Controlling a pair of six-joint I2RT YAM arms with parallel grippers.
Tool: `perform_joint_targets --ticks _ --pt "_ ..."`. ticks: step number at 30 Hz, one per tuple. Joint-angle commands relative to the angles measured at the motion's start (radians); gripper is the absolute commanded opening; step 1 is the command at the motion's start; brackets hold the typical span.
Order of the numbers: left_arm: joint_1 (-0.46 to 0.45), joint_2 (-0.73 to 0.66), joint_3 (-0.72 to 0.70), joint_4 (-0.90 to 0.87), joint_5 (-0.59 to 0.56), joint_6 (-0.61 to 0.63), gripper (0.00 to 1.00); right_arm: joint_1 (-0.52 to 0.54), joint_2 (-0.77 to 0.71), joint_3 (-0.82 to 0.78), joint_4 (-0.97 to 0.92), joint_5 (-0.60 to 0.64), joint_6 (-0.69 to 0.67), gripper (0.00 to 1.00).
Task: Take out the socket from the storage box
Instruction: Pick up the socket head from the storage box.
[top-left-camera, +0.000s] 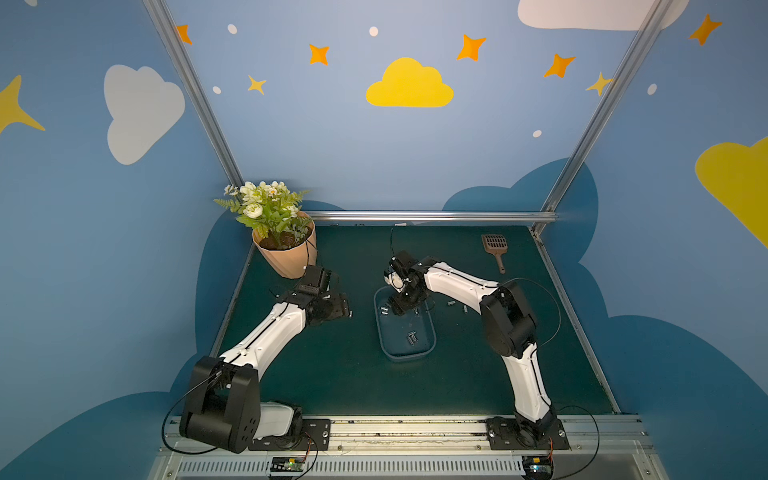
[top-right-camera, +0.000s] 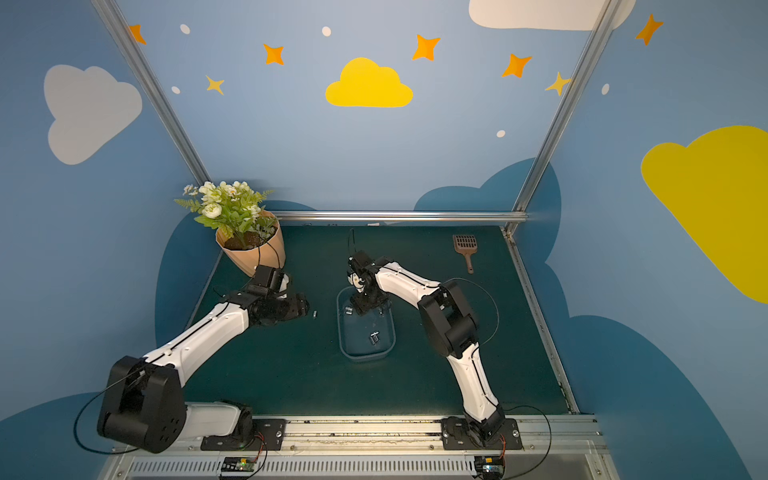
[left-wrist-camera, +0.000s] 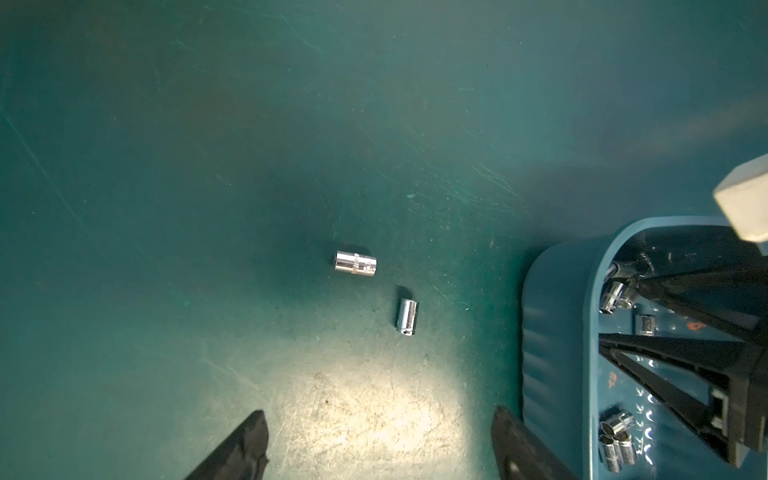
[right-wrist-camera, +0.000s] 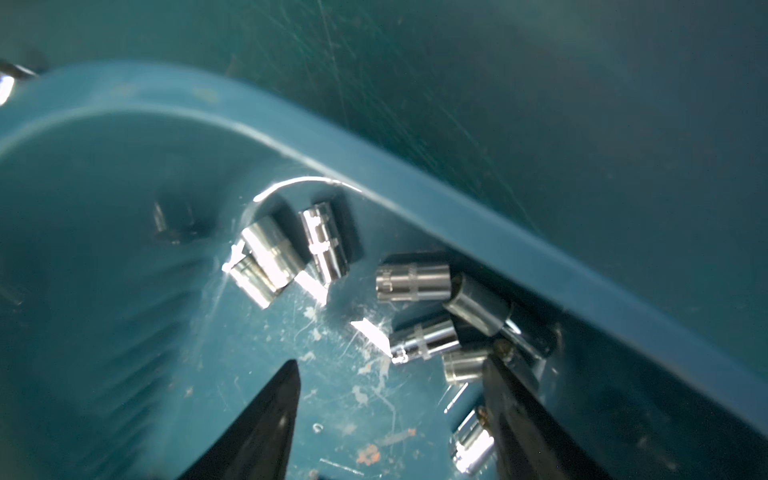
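Presently: sockets (right-wrist-camera: 424, 338), several, loose in box (top-left-camera: 406, 355), mid-mat (top-left-camera: 332, 374); right gripper (right-wrist-camera: 395, 357) inside box, jaws apart, empty; left gripper (left-wrist-camera: 378, 413) beside box, jaws apart, above two sockets (left-wrist-camera: 355, 263) on mat.

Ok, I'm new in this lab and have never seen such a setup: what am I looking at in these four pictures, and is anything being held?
This is a two-armed robot at a green mat. The two wide pictures come from one camera head above, showing the whole scene; the two close-ups come from a camera on each wrist. The right gripper reaches into the bluish storage box, jaws open over loose chrome sockets, gripping none. The left gripper hangs open and empty near two sockets lying on the mat. A few small metal pieces, likely sockets too, lie on the mat beyond the box's other side. At the back are a peach flowerpot with flowers and a brown slotted scoop.
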Motion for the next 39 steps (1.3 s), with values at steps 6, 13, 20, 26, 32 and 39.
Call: perform_joint_targets --ticks 6,13,20,26,32,39 --pt "0.004 -0.016 -0.010 0.001 0.015 -0.004 0.85 0.014 0.021 -0.003 -0.002 -0.030 -0.019 0.69" --pt "0.004 -0.016 -0.011 0.004 0.021 -0.007 0.85 0.029 0.004 -0.022 0.009 -0.066 -0.035 0.69" --pt "0.004 -0.021 -0.014 0.003 0.021 -0.008 0.84 0.039 -0.034 -0.058 0.013 -0.074 -0.035 0.69" --pt "0.004 -0.025 -0.016 0.004 0.024 -0.010 0.84 0.036 -0.037 -0.055 0.010 -0.048 -0.035 0.69" --pt "0.003 -0.038 -0.025 0.004 0.021 -0.009 0.84 0.030 -0.008 -0.021 0.001 -0.017 -0.003 0.65" --pt "0.004 -0.049 -0.032 0.004 0.018 -0.011 0.85 0.027 0.030 0.011 0.006 0.007 0.054 0.56"
